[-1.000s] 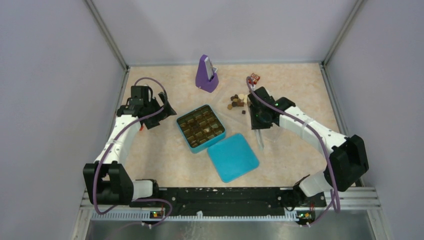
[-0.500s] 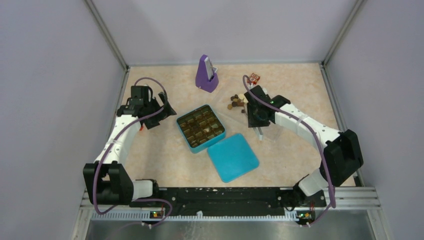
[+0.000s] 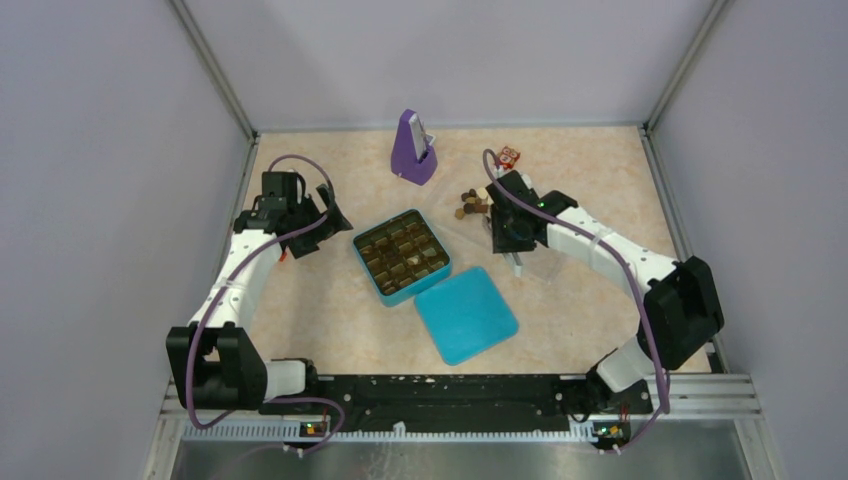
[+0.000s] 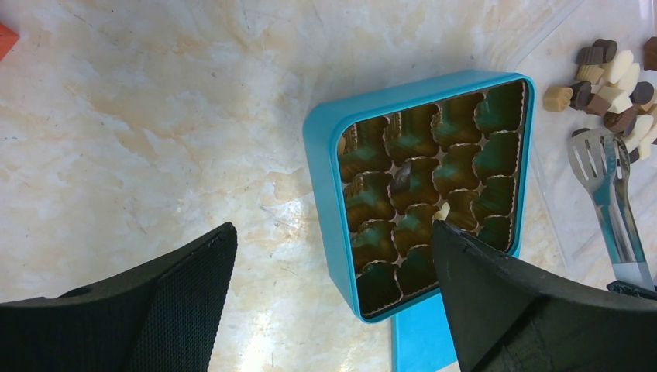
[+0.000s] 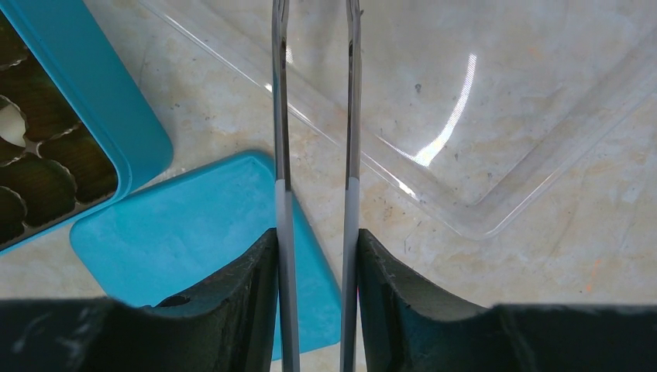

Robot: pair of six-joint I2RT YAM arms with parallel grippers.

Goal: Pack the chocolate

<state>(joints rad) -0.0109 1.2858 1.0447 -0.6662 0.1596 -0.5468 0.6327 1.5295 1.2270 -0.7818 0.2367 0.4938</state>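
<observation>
The chocolate [image 3: 472, 203] is a small heap of dark, light brown and cream pieces [image 4: 612, 74] on a clear plastic tray [image 5: 480, 209] right of the open teal box [image 3: 401, 255]. The box [image 4: 321, 178] has gold paper cups; a dark piece [image 4: 401, 180] and a cream piece [image 4: 442, 211] sit in two of them. My right gripper [image 5: 315, 236] is shut on metal tongs [image 5: 353, 116], whose arms stand apart and whose tips [image 4: 600, 167] lie just near the heap. My left gripper [image 4: 333, 232] hangs open left of the box, holding nothing.
The teal lid [image 3: 466, 313] lies flat in front of the box. A purple metronome-like object [image 3: 412, 148] stands at the back. A red-and-white cube [image 3: 511, 155] sits behind the heap. A small orange thing [image 4: 6, 37] lies by my left gripper [image 3: 325, 222].
My right gripper has barely moved, and the tongs' arms have spread a little. The left arm has not moved.
</observation>
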